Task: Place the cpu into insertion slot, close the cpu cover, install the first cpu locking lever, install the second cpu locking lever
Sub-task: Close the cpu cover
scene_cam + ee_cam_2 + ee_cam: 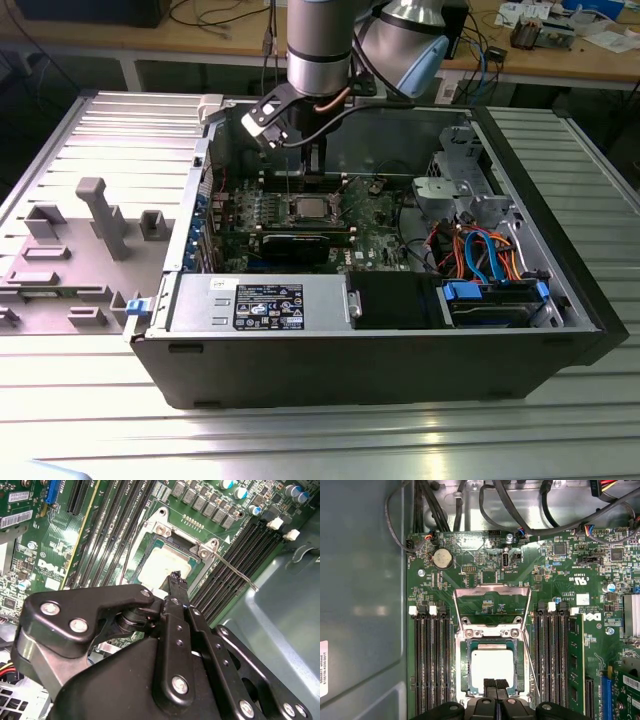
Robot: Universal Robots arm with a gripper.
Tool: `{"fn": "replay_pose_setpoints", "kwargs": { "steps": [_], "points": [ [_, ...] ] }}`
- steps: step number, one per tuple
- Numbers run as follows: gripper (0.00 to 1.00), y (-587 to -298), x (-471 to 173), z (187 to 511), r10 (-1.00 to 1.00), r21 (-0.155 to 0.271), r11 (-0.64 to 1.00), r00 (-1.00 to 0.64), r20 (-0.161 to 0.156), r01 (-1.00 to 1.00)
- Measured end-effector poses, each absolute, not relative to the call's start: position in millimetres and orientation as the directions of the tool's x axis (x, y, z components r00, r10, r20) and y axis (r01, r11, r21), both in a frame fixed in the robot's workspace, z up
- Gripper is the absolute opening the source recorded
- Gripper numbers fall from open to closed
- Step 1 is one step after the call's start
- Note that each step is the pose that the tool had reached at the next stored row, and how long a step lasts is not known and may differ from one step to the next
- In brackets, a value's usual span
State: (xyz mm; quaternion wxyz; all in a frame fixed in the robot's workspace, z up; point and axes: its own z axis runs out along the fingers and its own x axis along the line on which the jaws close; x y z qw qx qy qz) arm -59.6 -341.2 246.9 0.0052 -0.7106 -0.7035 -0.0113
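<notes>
Inside the open computer case (400, 370), the end effector (495, 686) hangs low over the chip (492, 664), fingers (490, 685) pressed together, holding nothing. The chip lies in its socket (465, 667), memory slots (432, 665) close along both edges; beyond, the cover (492, 592) stands raised.

cpu (491, 666) flat in insertion slot (463, 676), cpu cover (492, 591) raised

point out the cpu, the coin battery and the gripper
cpu (491, 662), first wrist view, middle of its metal top
coin battery (441, 558), first wrist view, centre of its face
gripper (495, 684), first wrist view, midway between its fingertips
</notes>
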Motion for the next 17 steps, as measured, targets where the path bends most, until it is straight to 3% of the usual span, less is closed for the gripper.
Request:
{"fn": "replay_pose_setpoints", "kwargs": {
  "steps": [17],
  "points": [
    [0.11, -341.2, -57.2, 248.9, 1.0, 0.008, -0.01, 0.01, 0.023, 1.0]
  ]
}}
